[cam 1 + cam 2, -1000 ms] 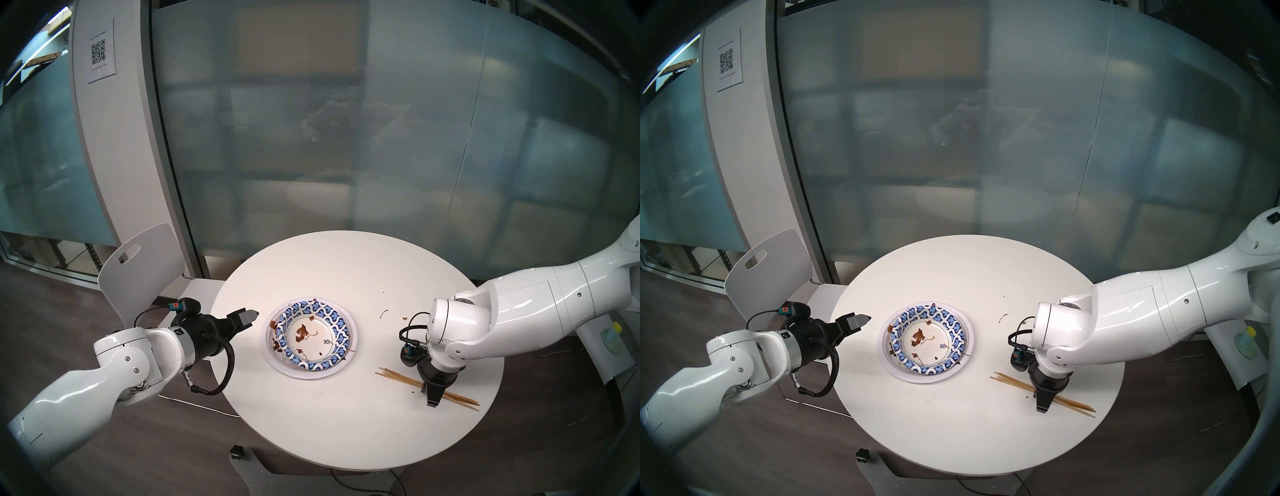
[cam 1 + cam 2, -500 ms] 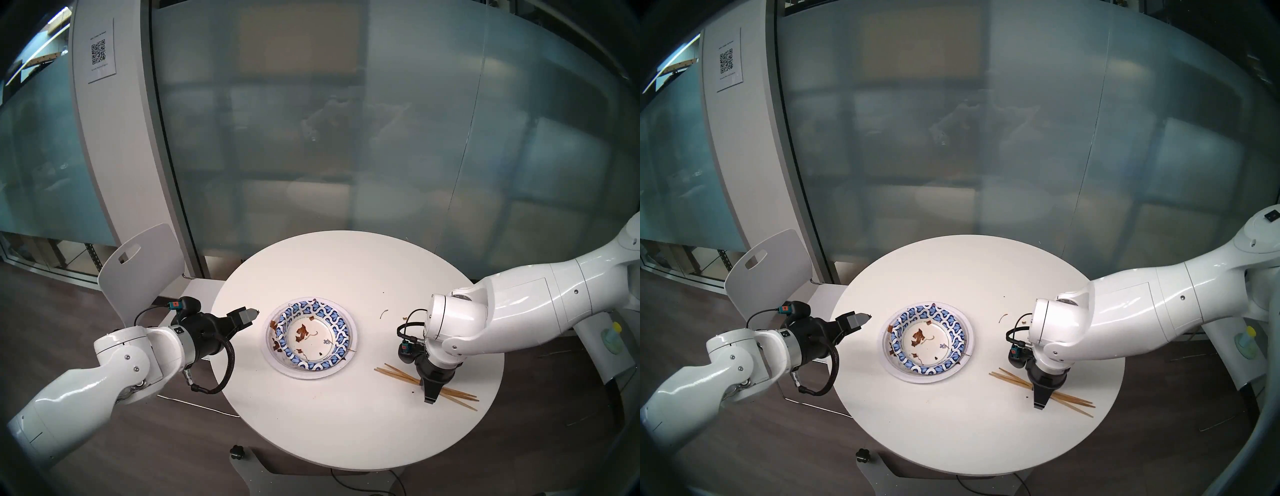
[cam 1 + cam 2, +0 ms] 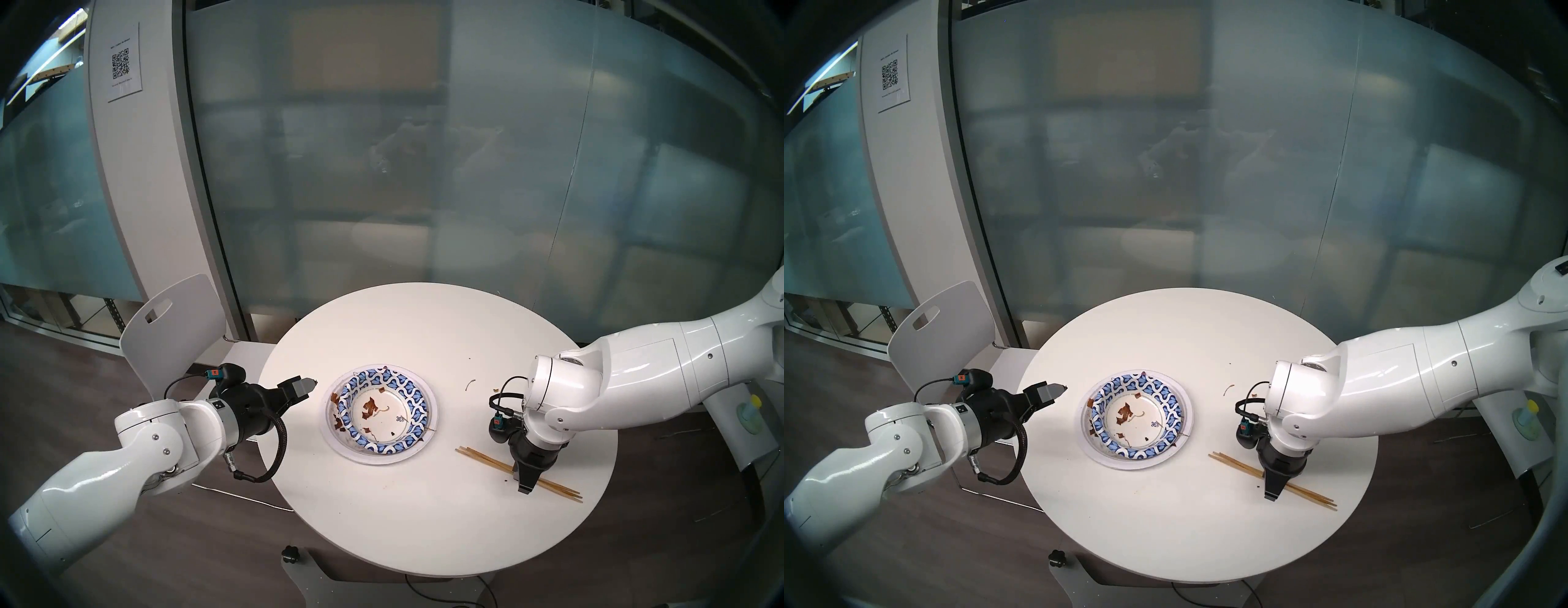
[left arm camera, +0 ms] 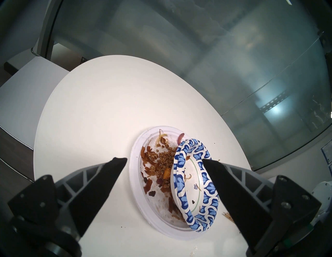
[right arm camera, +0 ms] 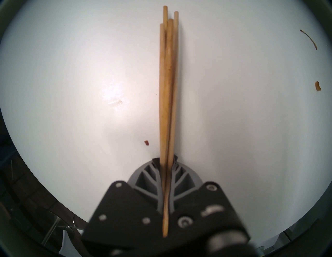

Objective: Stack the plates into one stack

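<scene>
A round white table fills the middle of the room. Wooden chopsticks lie bunched on its right side, with a few brown food scraps scattered just beyond them. A white chair stands at the far left, frosted glass wall behind, and a QR-code sign on the pillar.

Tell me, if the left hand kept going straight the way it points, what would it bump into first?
Probably the plates: the open left hand aims forward and down at the stack, likely meeting the white plate's near rim or the table just before it.
</scene>
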